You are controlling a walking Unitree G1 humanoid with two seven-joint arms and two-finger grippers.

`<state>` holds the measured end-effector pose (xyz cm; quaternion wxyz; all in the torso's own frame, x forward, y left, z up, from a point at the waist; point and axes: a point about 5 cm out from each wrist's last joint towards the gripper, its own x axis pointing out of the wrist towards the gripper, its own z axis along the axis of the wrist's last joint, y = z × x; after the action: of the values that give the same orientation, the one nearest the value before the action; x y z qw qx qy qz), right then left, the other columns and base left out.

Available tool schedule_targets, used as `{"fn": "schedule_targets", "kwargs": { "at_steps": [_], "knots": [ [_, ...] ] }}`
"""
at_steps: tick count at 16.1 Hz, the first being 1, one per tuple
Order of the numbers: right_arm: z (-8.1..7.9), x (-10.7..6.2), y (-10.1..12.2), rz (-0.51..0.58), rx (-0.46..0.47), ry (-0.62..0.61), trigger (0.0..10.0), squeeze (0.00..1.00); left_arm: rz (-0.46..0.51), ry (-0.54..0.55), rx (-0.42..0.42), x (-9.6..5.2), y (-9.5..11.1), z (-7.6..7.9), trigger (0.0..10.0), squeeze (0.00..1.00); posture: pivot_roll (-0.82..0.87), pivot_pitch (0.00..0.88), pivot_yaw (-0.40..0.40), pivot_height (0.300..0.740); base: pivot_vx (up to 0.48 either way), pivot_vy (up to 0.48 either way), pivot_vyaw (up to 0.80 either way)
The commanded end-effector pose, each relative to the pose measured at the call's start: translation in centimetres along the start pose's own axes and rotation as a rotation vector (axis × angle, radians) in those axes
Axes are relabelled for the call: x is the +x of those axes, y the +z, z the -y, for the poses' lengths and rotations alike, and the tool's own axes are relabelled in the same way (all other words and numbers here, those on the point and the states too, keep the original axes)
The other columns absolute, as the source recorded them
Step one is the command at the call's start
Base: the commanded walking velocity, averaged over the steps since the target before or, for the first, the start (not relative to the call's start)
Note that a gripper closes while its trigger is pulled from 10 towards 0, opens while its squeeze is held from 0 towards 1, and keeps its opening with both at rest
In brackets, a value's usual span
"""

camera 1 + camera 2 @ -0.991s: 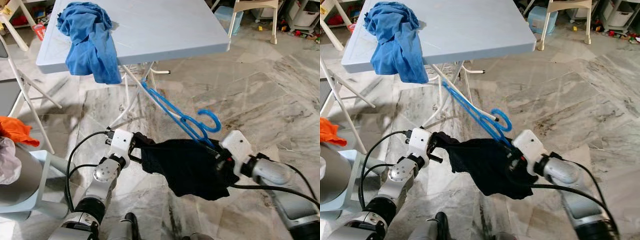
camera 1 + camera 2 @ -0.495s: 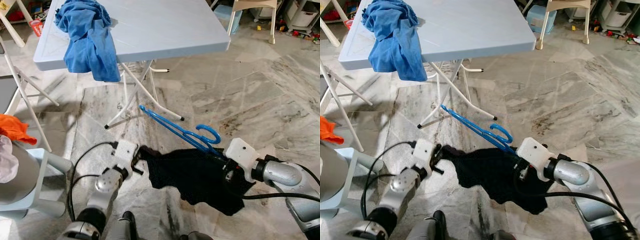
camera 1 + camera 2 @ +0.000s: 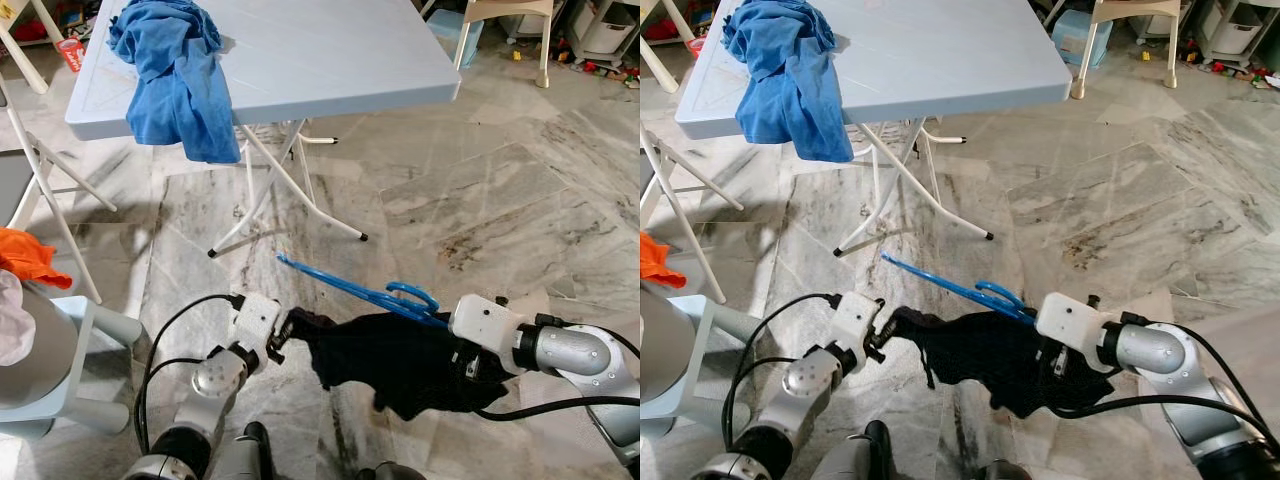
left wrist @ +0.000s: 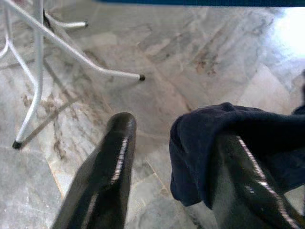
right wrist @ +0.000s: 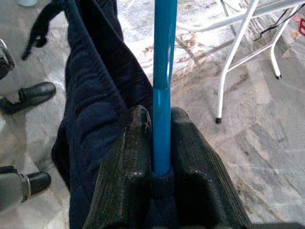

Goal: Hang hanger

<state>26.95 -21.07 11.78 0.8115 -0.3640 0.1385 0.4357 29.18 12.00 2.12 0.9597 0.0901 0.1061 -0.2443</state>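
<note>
Table [image 3: 330,60] stands ahead, cloth [image 3: 170,70] draped over its near edge. Below it, garment [image 3: 400,365] spans between left gripper [image 3: 283,331] and right gripper [image 3: 462,352]. Hanger [image 3: 350,290] lies across the garment's far side, probably threaded inside. Stool [image 3: 90,340] far left.

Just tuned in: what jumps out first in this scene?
The dark garment stretched between both grippers above the marble floor: the right gripper is clamped on the blue hanger, while the left gripper has cloth draped over one finger. Behind, a blue cloth hangs off the folding table.
</note>
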Motion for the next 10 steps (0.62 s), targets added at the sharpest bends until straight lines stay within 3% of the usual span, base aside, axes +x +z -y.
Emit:
{"fn": "schedule_targets", "kwargs": {
  "at_steps": [1,4,5,7,10],
  "knots": [
    [0.1,0.1,0.0,-0.003,-0.008,-0.01,10.0,0.0,0.032,0.014,0.016,-0.4,0.1,-0.4,10.0,1.0,-0.14,0.231,-0.019,0.74,0.0,0.0,0.0],
    [-0.8,1.0,0.1,0.004,-0.01,0.015,10.0,0.0,0.09,-0.039,-0.01,-0.3,0.9,0.2,10.0,1.0,-0.13,0.23,-0.018,0.74,0.0,0.0,0.0],
    [-1.1,1.8,0.1,-0.003,-0.032,0.034,10.0,0.0,0.099,-0.166,0.022,-0.4,1.0,1.3,10.0,1.0,-0.13,0.231,-0.013,0.74,0.0,0.0,0.0],
    [-0.9,2.6,0.2,-0.016,-0.071,0.043,10.0,0.0,0.094,-0.3,0.124,-0.8,0.8,2.3,10.0,1.0,-0.12,0.231,-0.007,0.74,0.0,0.0,0.0],
    [-0.5,3.3,0.7,-0.015,-0.099,0.039,10.0,0.0,0.043,-0.361,0.143,-0.9,0.4,2.5,10.0,1.0,-0.12,0.233,0.0,0.74,0.0,0.0,0.0]
  ]
}}
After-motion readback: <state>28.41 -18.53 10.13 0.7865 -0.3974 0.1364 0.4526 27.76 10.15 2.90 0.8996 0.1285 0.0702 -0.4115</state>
